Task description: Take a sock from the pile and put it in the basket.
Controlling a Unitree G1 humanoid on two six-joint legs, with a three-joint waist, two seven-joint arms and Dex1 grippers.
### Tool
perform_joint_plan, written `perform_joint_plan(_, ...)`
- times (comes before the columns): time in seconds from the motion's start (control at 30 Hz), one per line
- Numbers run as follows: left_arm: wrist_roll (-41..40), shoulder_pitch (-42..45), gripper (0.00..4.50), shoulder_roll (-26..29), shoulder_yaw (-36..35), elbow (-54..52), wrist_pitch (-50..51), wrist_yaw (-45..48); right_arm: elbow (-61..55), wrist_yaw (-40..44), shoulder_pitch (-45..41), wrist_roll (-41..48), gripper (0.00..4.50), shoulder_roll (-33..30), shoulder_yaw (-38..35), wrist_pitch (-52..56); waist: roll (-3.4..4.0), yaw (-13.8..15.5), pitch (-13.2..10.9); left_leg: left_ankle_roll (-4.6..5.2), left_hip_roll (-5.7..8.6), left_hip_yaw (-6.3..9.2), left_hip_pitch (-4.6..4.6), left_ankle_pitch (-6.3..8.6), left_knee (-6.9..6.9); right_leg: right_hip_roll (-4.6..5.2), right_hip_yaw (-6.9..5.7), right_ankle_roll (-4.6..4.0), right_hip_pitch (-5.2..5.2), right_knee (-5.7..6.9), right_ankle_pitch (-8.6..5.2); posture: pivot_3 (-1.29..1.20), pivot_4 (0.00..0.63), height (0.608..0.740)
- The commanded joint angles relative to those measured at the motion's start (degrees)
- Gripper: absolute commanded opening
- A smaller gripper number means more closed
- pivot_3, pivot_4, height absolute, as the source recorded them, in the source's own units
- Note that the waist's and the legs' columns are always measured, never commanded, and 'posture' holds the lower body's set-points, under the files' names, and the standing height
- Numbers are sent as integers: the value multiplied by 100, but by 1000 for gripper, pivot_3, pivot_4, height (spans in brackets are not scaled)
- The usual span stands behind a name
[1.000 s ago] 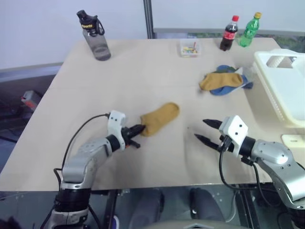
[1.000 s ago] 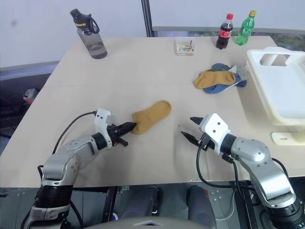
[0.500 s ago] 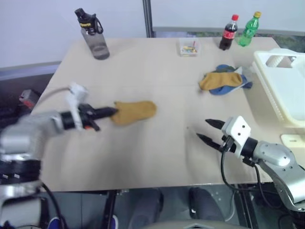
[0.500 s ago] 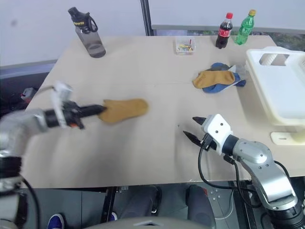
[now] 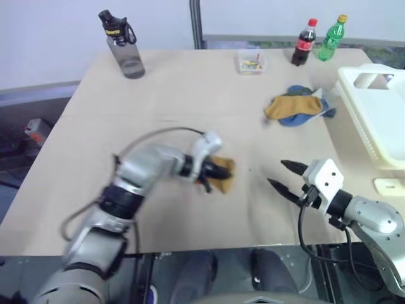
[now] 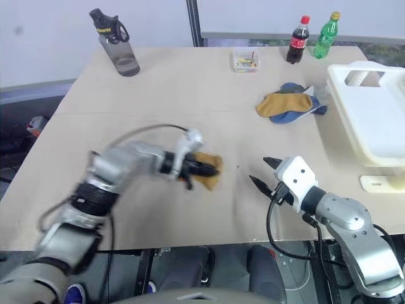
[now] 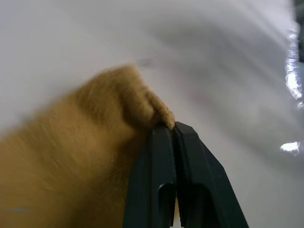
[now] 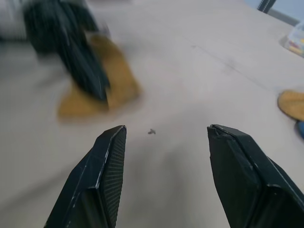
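Left gripper (image 5: 223,170) is pinching a mustard sock (image 5: 223,177) shut-tight mid-table, probably just lifted (blurry). Right gripper (image 5: 283,177) is sitting open, holding nothing. The pile (image 5: 299,106) is lying beside the basket (image 5: 380,107).

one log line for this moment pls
left gripper: shut on mustard sock, above table | right gripper: open, empty | pile: beside basket | stage: carrying

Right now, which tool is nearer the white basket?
Right. The right tool hangs open over the table, inward of the basket, which sits at the table's right edge. The left tool, shut on a mustard sock, is farther away, mid-table.
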State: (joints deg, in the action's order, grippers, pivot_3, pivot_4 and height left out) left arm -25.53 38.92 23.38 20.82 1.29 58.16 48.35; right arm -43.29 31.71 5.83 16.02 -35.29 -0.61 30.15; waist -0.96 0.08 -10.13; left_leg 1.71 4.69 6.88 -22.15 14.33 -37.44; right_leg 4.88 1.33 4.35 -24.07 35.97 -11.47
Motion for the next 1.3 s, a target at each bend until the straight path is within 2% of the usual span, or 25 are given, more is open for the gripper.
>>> perform_joint_plan(0.03, -11, 95, 885, -332, -451, 67, -207, -355, -443, -267, 74, -50, 2828, 68, -76, 181, 3, -33, 2, 0, -2, -1, 1, 0, 1, -1, 0, 0, 0, 2, 0, 0, 150, 740)
perform_joint_plan(0.07, -151, 123, 1455, -369, -640, 26, -159, -332, -503, -347, 83, -43, 2828, 112, -41, 270, 4, -34, 2, 0, -3, -1, 5, 0, 2, -1, 1, -1, 1, 3, 0, 0, 150, 740)
perform_joint_plan(0.13, -425, 104, 2245, -222, -963, -163, -148, -61, -567, -479, 33, -14, 2828, 201, 67, 485, 4, -44, 2, 0, -4, 0, 7, 0, 1, -1, 0, 0, 3, 4, 0, 0, 150, 740)
perform_joint_plan(0.23, -737, 17, 2245, 411, -1456, -404, -289, 514, -382, -749, -395, 9, 2828, 470, 422, 1049, 4, -113, 2, 0, -11, -6, 12, 0, 0, -7, 5, 0, 4, 5, 0, 0, 150, 740)
perform_joint_plan(0.4, -119, -137, 2245, 1065, -1452, -169, -1167, 547, 133, -933, -1051, 41, 2828, 914, 848, 1558, 10, -58, 6, -1, -13, -12, 21, 0, 2, -11, 10, -3, 7, 11, 0, 0, 150, 740)
perform_joint_plan(0.53, 669, -338, 2245, 1122, -1152, 324, -2132, 298, 743, -904, -1462, -40, 2828, 1161, 1206, 1586, 9, -12, 6, -1, 4, -9, 16, -1, 1, 3, 8, -2, 8, 2, 2, 0, 150, 740)
perform_joint_plan(0.73, 1290, -598, 2245, 748, -1074, 883, -2826, -253, 1743, -860, -1848, -463, 2828, 1104, 1542, 1331, 8, -18, 6, -1, 6, -7, 7, 0, 3, 5, 4, -2, 0, 0, 2, 0, 150, 740)
perform_joint_plan(0.83, 1304, -791, 2293, 633, -1146, 891, -2908, -286, 1904, -841, -1866, -553, 2037, 1082, 1448, 1174, 10, -19, 8, -1, 5, -4, 9, 0, 3, 5, 2, -2, 1, 4, 2, 0, 150, 740)
perform_joint_plan(0.87, 1249, -844, 1875, 593, -1202, 854, -2852, -299, 1889, -789, -1843, -539, 1572, 1055, 1423, 1152, 10, -20, 8, -1, 5, -4, 12, 0, 3, 5, 3, -2, 3, 6, 2, 0, 150, 740)
perform_joint_plan(0.9, 1213, -874, 1768, 562, -1249, 826, -2807, -304, 1875, -748, -1825, -531, 1171, 1038, 1410, 1141, 10, -24, 8, -1, 4, -4, 12, 0, 3, 5, 3, -2, 3, 6, 2, 0, 150, 740)
perform_joint_plan(0.93, 1176, -929, 1467, 547, -1279, 762, -2752, -293, 1859, -735, -1804, -524, 714, 1029, 1381, 1144, 10, -29, 8, -1, 4, -4, 14, 0, 3, 5, 2, -2, 4, 7, 2, 0, 150, 740)
perform_joint_plan(0.97, 1117, -1021, 938, 539, -1304, 634, -2707, -252, 1830, -713, -1770, -510, 145, 1008, 1346, 1138, 10, -32, 8, 0, 4, -4, 15, 0, 3, 4, 2, -2, 6, 7, 2, 0, 150, 740)
perform_joint_plan(1.03, 962, -1201, 82, 528, -1384, 334, -2543, -222, 1706, -670, -1674, -468, 0, 962, 1253, 1145, 11, -61, 9, 0, 4, -4, 16, 0, 3, 4, 3, -2, 7, 8, 2, 0, 150, 740)
perform_joint_plan(1.3, 106, -2140, 82, 532, -1818, -1770, -1116, -636, 1069, -341, -1133, -325, 0, 401, 808, 1118, 11, -73, 8, 3, 3, -2, 11, 3, 5, 6, 3, -1, 4, 5, 2, 0, 150, 740)
